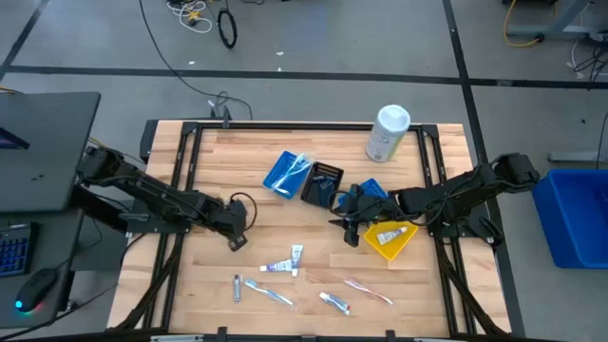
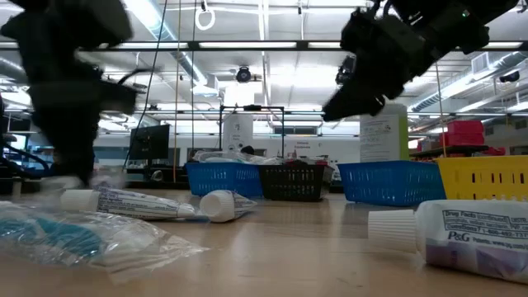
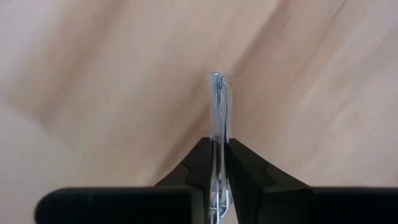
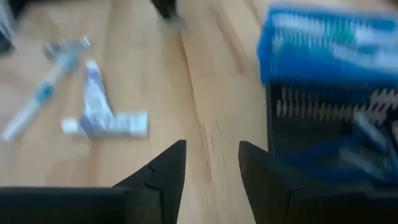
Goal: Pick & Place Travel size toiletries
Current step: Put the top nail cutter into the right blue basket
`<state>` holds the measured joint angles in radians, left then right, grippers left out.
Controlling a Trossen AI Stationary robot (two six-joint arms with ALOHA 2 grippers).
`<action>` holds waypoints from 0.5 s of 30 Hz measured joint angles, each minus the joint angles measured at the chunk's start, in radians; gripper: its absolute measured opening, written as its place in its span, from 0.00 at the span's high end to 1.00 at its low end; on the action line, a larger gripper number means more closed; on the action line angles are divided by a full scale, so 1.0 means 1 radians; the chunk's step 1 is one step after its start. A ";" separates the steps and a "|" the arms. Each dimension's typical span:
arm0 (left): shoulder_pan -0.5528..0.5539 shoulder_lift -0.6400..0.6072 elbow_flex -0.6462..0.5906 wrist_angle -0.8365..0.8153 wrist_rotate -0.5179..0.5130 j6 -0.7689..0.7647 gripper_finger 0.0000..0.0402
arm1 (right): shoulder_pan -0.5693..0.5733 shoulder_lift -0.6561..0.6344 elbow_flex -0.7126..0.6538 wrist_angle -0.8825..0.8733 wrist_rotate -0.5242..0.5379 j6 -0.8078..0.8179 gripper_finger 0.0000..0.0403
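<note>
Several travel toiletries lie on the wooden table's near middle: two white toothpaste tubes (image 1: 288,260), a razor (image 1: 237,286), a wrapped blue toothbrush (image 1: 271,294), a small tube (image 1: 334,302) and a red toothbrush (image 1: 368,290). My left gripper (image 1: 236,237) is left of them, shut on a thin clear-wrapped item (image 3: 219,106) seen edge-on. My right gripper (image 1: 348,228) is open and empty, above the table beside the yellow tray (image 1: 404,249), which holds a tube (image 1: 391,234). The right wrist view shows the two tubes (image 4: 102,118) ahead of the open fingers (image 4: 211,165). My left gripper pinches the thin clear-wrapped item between its two fingers (image 3: 199,162), on its flat faces. The item's free end (image 3: 219,81) sticks out past the fingertips. The fingers hide its other end, and I cannot tell whether it touches the table.
A blue tray (image 1: 281,182) with a wrapped item, a black tray (image 1: 323,182) and another blue tray (image 1: 373,188) stand at mid-table. A white canister (image 1: 388,133) stands at the far right. Bare wood lies between the two grippers.
</note>
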<state>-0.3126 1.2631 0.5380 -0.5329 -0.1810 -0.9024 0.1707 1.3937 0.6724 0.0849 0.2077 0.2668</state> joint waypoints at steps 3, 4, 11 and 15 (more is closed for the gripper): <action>-0.002 -0.001 0.065 0.140 -0.104 0.155 0.91 | -0.006 0.001 0.000 0.114 -0.001 -0.040 0.59; -0.002 -0.002 0.086 0.181 -0.136 0.220 0.90 | -0.009 0.005 0.000 0.168 0.000 -0.043 0.58; 0.004 0.038 0.211 0.558 -0.256 0.757 0.90 | -0.027 0.059 0.001 0.420 -0.003 -0.040 0.51; 0.021 0.084 0.262 0.630 -0.293 0.895 0.90 | -0.040 0.115 0.004 0.537 -0.006 -0.050 0.49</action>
<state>-0.2919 1.3471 0.7998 0.0974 -0.4735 -0.0079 0.1303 1.5091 0.6762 0.6215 0.2020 0.2169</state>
